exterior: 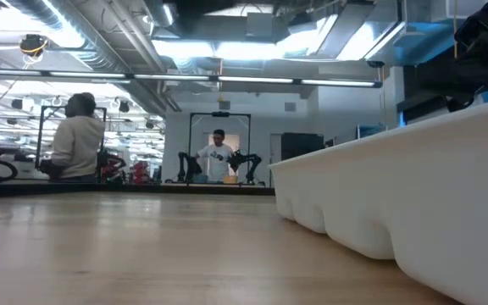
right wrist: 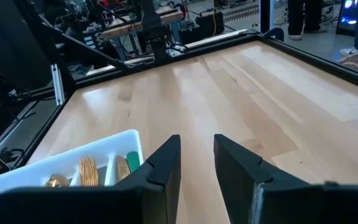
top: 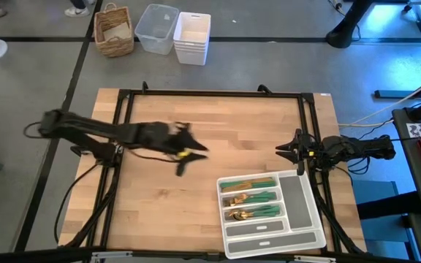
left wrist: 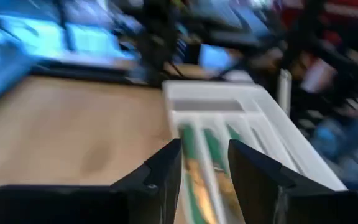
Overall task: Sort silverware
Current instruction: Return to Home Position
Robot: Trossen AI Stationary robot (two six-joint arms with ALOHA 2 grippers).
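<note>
Silverware (top: 253,198), where does it lie?
– In the white tray (top: 300,203), green handles and gold heads in three side-by-side compartments, on the right part of the tabletop (top: 218,120)
– And the left gripper (left wrist: 205,149)?
– Over the middle of the tabletop, well apart from the tray; its fingers (left wrist: 160,171) stand apart, nothing between them
– The right gripper (right wrist: 197,142)?
– At the right edge, near the tray's far end, fingers (right wrist: 161,163) apart and empty, clear of the silverware
</note>
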